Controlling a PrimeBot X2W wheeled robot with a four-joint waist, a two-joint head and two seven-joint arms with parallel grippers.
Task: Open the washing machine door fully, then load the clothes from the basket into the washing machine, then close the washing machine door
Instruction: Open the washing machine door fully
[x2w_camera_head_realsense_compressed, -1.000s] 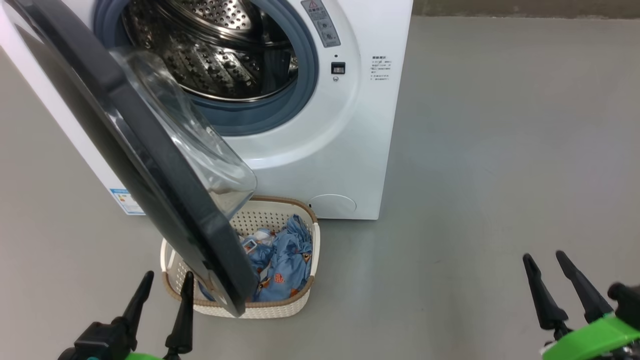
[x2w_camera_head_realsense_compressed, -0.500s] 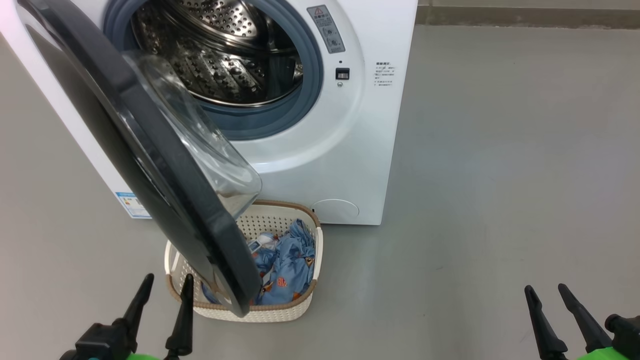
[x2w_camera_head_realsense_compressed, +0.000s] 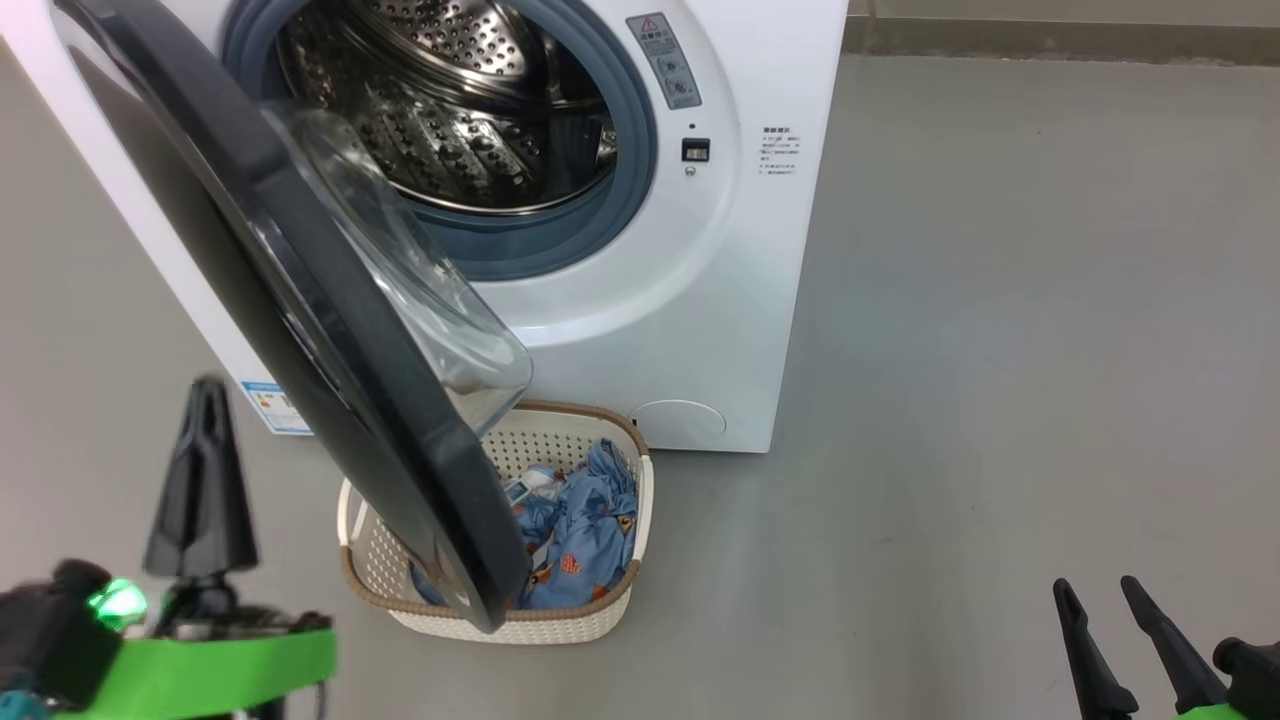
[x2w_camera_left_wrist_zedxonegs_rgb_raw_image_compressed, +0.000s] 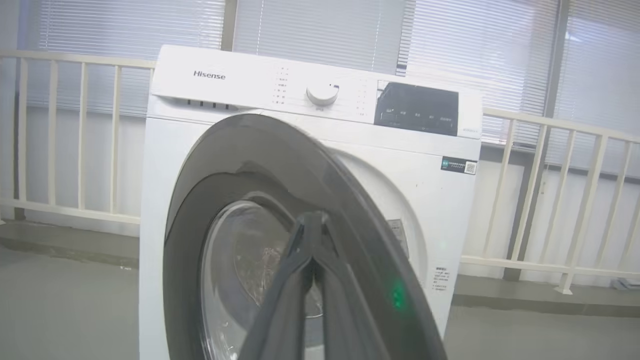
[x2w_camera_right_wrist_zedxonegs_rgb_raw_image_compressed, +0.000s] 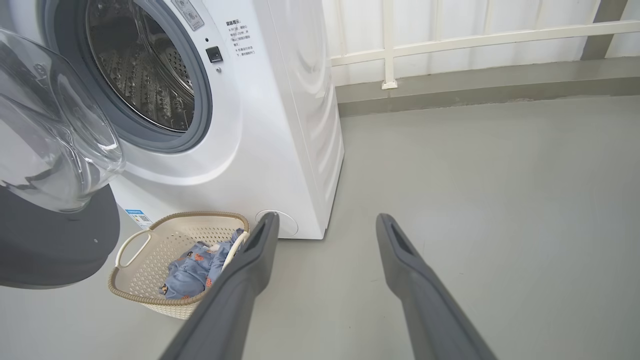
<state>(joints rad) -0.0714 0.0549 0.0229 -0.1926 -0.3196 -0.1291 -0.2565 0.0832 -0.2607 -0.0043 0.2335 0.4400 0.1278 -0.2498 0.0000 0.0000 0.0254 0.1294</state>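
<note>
you're on step one: the washing machine door (x2w_camera_head_realsense_compressed: 300, 300) stands half open, overhanging the basket (x2w_camera_head_realsense_compressed: 520, 625) of clothes (x2w_camera_head_realsense_compressed: 580, 530) on the floor at the washing machine (x2w_camera_head_realsense_compressed: 700, 330) front. your left gripper (x2w_camera_head_realsense_compressed: 205, 400), fingers pressed together, faces the door's outer side; your right gripper (x2w_camera_head_realsense_compressed: 1095, 585) is spread and empty. next, swing the door wide.

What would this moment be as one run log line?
door: open over basket | clothes: in basket | left pincer: shut | right pincer: open

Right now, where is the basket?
Head view, lower centre: the basket sits on the floor before the washing machine, partly beneath its open door.
</note>
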